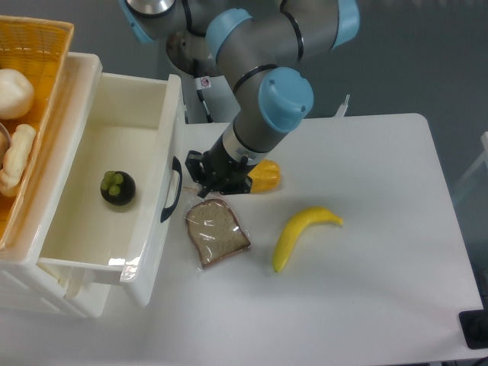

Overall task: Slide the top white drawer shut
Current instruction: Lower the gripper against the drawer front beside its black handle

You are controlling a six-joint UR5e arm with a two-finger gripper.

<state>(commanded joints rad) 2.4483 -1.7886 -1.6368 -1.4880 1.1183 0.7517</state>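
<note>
At left of the frame the top white drawer (114, 183) stands fully open, unpushed, my gripper (204, 177) just beside its handle (172, 188), jaws nearly shut.

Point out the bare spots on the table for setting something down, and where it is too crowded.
Free: the wide stretch right of the banana, out to the table edge, and the near strip below the bread slice. Crowded: between the top white drawer and the yellow pepper, where the claw hangs by the handle.
</note>
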